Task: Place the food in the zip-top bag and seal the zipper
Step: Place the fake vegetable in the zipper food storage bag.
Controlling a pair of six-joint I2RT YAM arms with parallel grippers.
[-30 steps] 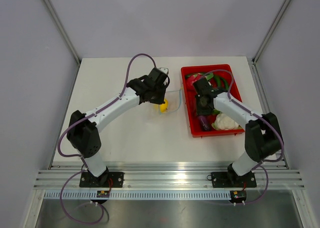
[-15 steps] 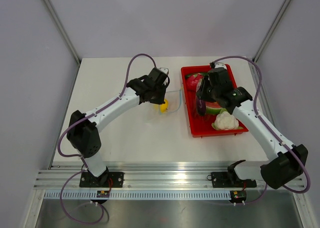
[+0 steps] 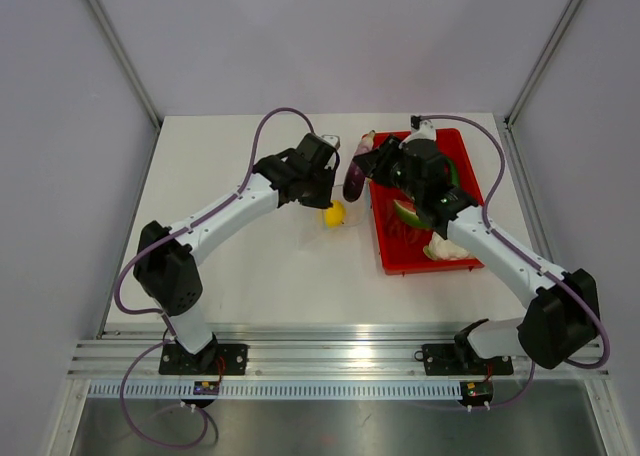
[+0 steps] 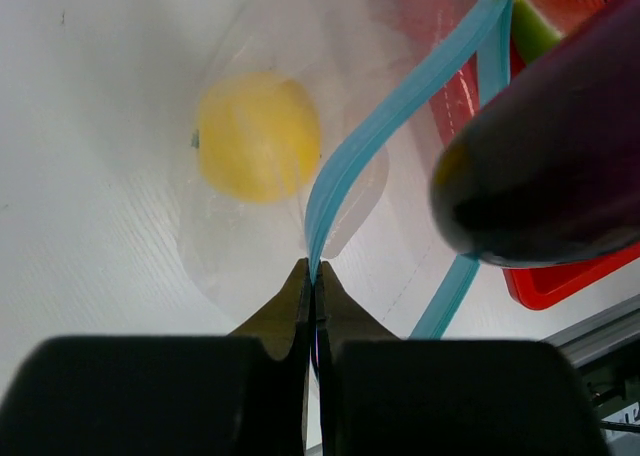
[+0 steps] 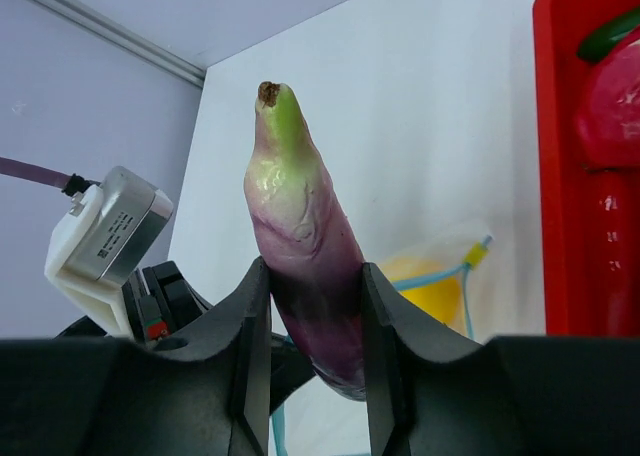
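My right gripper [image 3: 362, 166] is shut on the purple eggplant [image 3: 354, 173], holding it in the air just left of the red tray, above the zip-top bag [image 4: 232, 246]. The eggplant [image 5: 305, 246] stands stem-up between the fingers. My left gripper [image 4: 314, 266] is shut on the light-blue zipper [image 4: 390, 126], pinching one lip of the bag's mouth. The round yellow fruit [image 4: 258, 136] lies inside the clear bag on the table; it also shows in the top view [image 3: 333, 214]. The eggplant's dark end [image 4: 545, 176] hangs by the open mouth. A watermelon wedge [image 3: 408, 213] lies in the tray.
The red tray [image 3: 385, 248] sits at the right of the white table, holding a white cauliflower [image 3: 447, 248], a red piece [image 5: 610, 96] and green pieces. Both grippers are close together near the tray's left wall. Metal frame posts stand at the table's far corners.
My right arm has lifted the eggplant out of the red tray and carried it left, over the bag. The left gripper has kept its hold on the zipper.
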